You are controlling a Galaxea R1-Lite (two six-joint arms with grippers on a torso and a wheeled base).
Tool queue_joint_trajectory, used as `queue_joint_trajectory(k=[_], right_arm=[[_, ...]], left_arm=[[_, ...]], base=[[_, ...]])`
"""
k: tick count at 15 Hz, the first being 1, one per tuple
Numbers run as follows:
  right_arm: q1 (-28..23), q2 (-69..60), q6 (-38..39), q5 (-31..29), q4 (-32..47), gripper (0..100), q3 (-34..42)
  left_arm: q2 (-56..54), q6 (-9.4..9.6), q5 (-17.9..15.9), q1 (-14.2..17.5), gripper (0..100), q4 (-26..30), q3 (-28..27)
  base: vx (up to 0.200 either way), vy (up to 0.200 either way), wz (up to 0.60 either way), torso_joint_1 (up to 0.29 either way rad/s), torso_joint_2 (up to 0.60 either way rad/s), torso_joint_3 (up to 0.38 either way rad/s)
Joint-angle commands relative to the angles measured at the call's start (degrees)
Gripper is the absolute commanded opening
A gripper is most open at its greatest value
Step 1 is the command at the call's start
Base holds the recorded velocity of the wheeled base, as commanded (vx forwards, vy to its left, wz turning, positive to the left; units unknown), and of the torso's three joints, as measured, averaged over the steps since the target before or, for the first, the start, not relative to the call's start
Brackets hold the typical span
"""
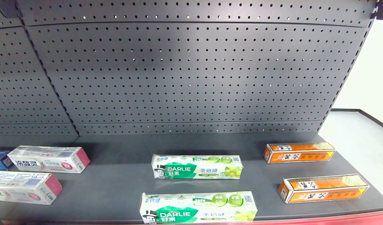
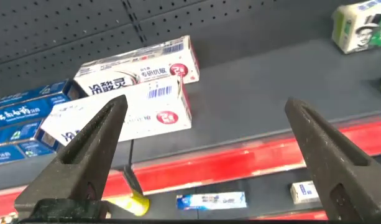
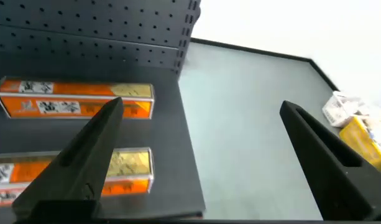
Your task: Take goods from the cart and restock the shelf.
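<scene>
On the dark shelf [image 1: 122,175] lie pairs of toothpaste boxes. Two white and pink boxes [image 1: 49,159] [image 1: 24,187] sit at the left, two green boxes [image 1: 196,167] [image 1: 198,207] in the middle, two orange boxes [image 1: 299,152] [image 1: 324,187] at the right. My left gripper [image 2: 206,155] hangs open in front of the shelf edge, below the white and pink boxes [image 2: 137,65] [image 2: 119,118]. My right gripper [image 3: 202,162] is open beside the shelf's right end, near the orange boxes [image 3: 75,99] [image 3: 72,169]. Both grippers are empty.
Blue boxes [image 2: 22,121] lie at the shelf's far left. A red strip [image 2: 240,158] runs along the shelf's front edge. Below it small boxes [image 2: 212,200] rest on a lower level. Grey floor [image 3: 252,124] lies right of the shelf, with packets [image 3: 358,124] farther off.
</scene>
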Motion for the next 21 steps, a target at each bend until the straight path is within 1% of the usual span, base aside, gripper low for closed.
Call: queue_joint_trajectory(k=[1,2,3,5,7,8,9,10,11,12,13,14,16,17,18,19,21], right_arm=[[-1.65,-10.04,-0.65,-3.79,5.02,100,3.28],[-2.17,-14.08,-1.18,-6.08,8.97,100,3.72],[-2.79,-17.95,-1.18,-6.34,12.67,100,3.98],[-3.05,-24.28,-0.65,-6.16,17.50,100,6.18],[-2.09,-29.29,0.84,-5.20,17.32,100,11.10],[-1.65,-34.48,0.93,-3.88,17.76,100,14.00],[-1.56,-36.76,0.93,-3.53,17.85,100,15.67],[-1.47,-38.43,1.72,-2.82,16.62,100,18.92],[-1.47,-38.43,2.95,0.25,13.46,100,20.15],[-1.47,-38.43,3.21,3.85,12.84,100,21.21],[-1.47,-38.43,3.30,5.88,12.75,100,21.91],[-1.47,-38.43,3.30,10.71,12.75,100,23.49],[-1.56,-38.43,4.53,17.74,13.28,100,24.46],[-1.56,-38.43,4.71,18.36,13.28,100,24.46],[-1.65,-38.43,6.03,18.71,12.84,100,24.64],[-3.49,-39.75,6.73,16.16,13.28,100,24.46],[-4.99,-42.30,8.49,14.40,13.11,100,24.55]], left_arm=[[-8.09,-0.32,-0.39,-0.37,100,-0.04,2.79],[-10.38,-0.50,-0.83,-0.46,100,0.22,3.58],[-12.57,-0.59,-1.54,-0.99,100,1.01,4.11],[-16.00,-0.59,-1.54,-2.13,100,5.32,3.67],[-18.29,-0.67,-1.36,-2.22,100,7.60,3.67],[-19.43,-1.46,-1.45,-2.22,100,8.04,3.76],[-19.61,-2.34,-1.36,-2.22,100,7.96,3.85],[-19.61,-3.75,-1.54,-2.22,100,7.78,3.67],[-19.61,-4.72,-1.71,-2.22,100,7.52,3.76],[-19.61,-5.07,-1.80,-2.22,100,7.34,3.85],[-19.61,-5.24,-1.89,-2.22,100,7.34,3.94],[-19.61,-5.95,-2.94,-2.22,100,7.34,3.94],[-19.61,-6.30,-4.35,-2.22,100,7.25,3.94],[-19.61,-6.39,-4.53,-2.22,100,7.25,3.94],[-19.61,-7.62,-5.32,-2.22,100,7.25,4.38],[-19.61,-7.70,-5.49,-2.22,100,7.25,4.64],[-19.61,-7.79,-5.49,-2.22,100,7.25,5.25]], base=[[0.000,0.000,0.00,0.000,0.00,0.000],[0.000,0.000,0.00,0.000,0.00,0.000],[0.000,0.000,0.00,0.000,0.00,0.000],[0.000,0.000,0.00,0.000,0.00,0.000],[0.000,0.000,0.00,0.000,0.00,0.000],[0.000,0.000,0.00,0.000,0.00,0.000],[0.000,0.000,0.00,0.000,0.00,0.000],[0.000,0.000,0.00,0.000,0.00,0.000],[0.000,0.000,0.00,0.000,0.00,0.000],[0.000,0.000,0.00,0.000,0.00,0.000],[0.000,0.000,0.00,0.000,0.00,0.000],[0.000,0.000,0.00,0.000,0.00,0.000],[0.000,0.000,0.00,0.000,0.00,0.000],[0.000,0.000,0.00,0.000,0.00,0.000],[0.000,0.000,0.00,0.000,0.00,0.000],[0.000,0.000,0.00,0.000,0.00,0.000],[0.000,0.000,0.00,0.000,0.00,0.000]])
